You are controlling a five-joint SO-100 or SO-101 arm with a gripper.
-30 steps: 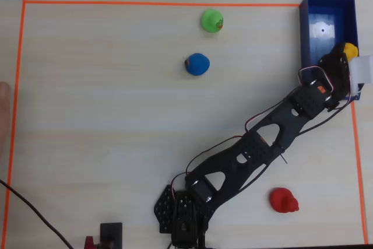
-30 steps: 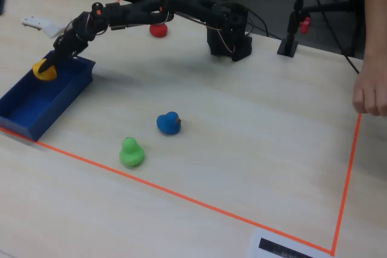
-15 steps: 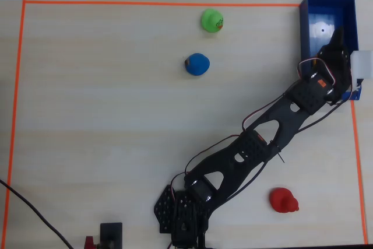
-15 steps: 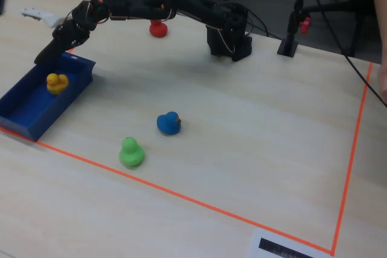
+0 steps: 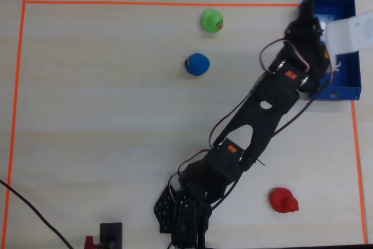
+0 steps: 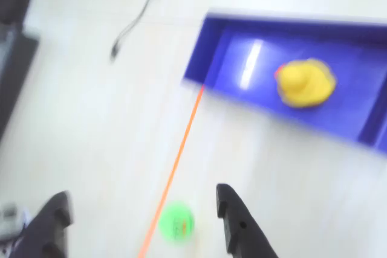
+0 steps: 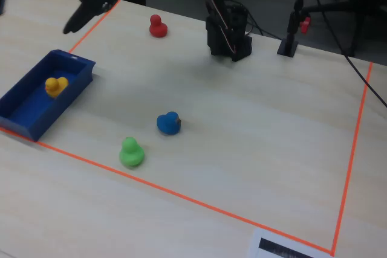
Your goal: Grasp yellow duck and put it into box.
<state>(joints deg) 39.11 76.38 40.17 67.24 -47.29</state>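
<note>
Yellow duck [image 6: 304,83] sits inside blue box [image 6: 242,43], upper right of wrist view.
Gripper [image 6: 142,219] jaws spread, empty; duck likely light, soft, smooth; pinch across body.

A pale wood-grain surface [image 7: 254,131] fills the fixed view, marked with an orange tape rectangle [image 7: 347,173]. At one o'clock a black stand [image 7: 294,22] rises from it before a dark floor. A white label [image 7: 284,247] lies at five o'clock.
</note>
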